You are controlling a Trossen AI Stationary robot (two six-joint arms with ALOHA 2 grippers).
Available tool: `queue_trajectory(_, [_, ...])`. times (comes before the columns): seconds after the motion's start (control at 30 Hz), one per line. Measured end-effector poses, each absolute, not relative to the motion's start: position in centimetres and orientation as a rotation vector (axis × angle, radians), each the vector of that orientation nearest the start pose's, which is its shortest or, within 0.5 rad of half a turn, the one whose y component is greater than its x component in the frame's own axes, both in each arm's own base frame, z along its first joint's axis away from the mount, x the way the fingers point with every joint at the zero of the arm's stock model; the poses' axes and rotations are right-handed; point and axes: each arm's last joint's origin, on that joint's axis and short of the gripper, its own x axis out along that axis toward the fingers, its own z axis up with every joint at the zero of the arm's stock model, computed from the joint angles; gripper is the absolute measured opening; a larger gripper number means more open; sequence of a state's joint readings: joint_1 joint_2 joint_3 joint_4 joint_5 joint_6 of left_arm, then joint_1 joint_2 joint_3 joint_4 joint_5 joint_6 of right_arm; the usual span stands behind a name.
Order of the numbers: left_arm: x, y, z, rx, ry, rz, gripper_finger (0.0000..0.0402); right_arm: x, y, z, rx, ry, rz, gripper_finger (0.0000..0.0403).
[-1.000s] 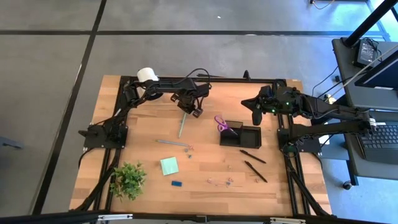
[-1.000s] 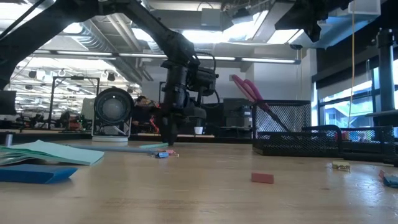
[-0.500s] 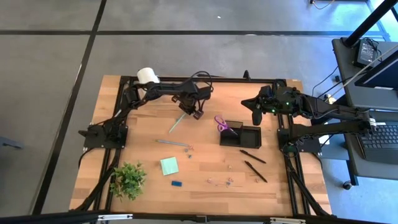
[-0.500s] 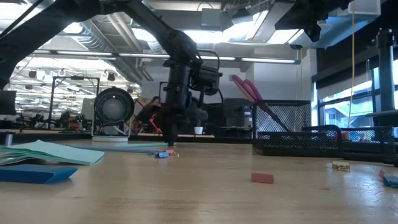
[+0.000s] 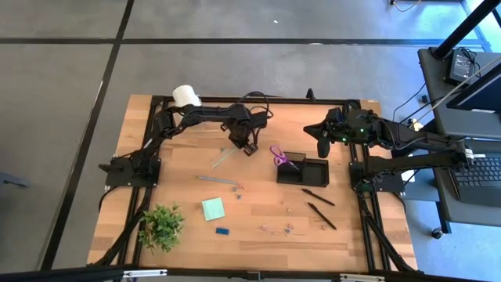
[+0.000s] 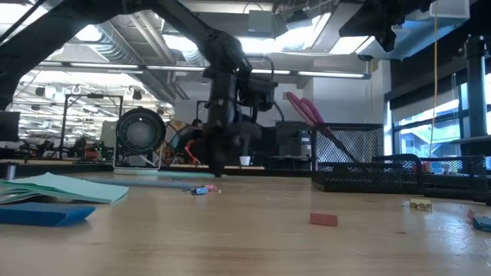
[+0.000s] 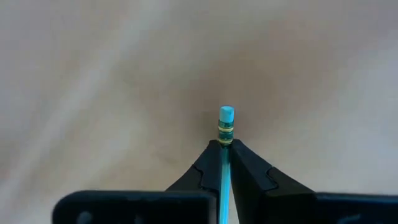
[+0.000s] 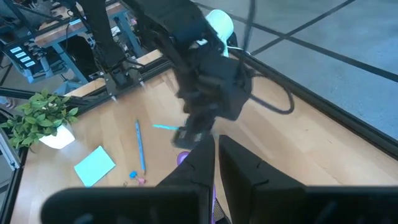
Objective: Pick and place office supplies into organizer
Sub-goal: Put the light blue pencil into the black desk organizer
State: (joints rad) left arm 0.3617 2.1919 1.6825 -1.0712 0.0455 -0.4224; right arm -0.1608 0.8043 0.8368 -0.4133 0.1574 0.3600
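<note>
Left arm: you are seeing the left end effector [image 5: 249, 146] clamped on the green pencil [image 7: 226, 121]; a second ago its jaws were wider and the pencil lay flat near it.
Pencil: it is now lifting at one end and swinging toward the organizer [image 5: 301, 168]; its blue eraser tip is poking out just past the fingers [image 7: 205, 168].
Loose supplies: the other pencil [image 5: 216, 179], green notepad [image 5: 213, 208], blue block [image 5: 222, 231] and black pens [image 5: 318, 205] are lying unmoved on the worktop [image 5: 258, 196].
Organizer: the purple scissors [image 5: 279, 156] are already standing in it.
Meaning: you are having the pick secured, judging by the closed grip; the carry and drop are still remaining.
Right arm: the right end effector [image 5: 322, 148] is waiting near the organizer's far side, jaws together, holding nothing.
</note>
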Motion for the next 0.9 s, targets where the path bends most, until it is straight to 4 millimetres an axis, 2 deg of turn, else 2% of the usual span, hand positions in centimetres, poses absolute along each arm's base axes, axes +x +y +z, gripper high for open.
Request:
queue_trajectory(0.27, [38.7,14.2,17.2,-0.722,1.473,0.346,0.0012,16.6,-3.2,32.6,0.354,0.321,-0.380,0.0028])
queue_trajectory(0.53, [37.9,13.5,19.9,-0.853,1.408,-0.010,0.0012,16.6,-3.2,32.6,0.357,0.319,-0.380,0.0028])
queue_trajectory(0.73, [37.7,12.6,23.3,-0.899,1.192,-0.379,0.0014,16.7,-3.2,32.6,0.358,0.316,-0.380,0.0028])
queue_trajectory(0.9, [38.5,12.4,26.8,-0.773,0.889,-0.599,0.0014,16.7,-3.2,32.8,0.365,0.291,-0.377,0.0028])
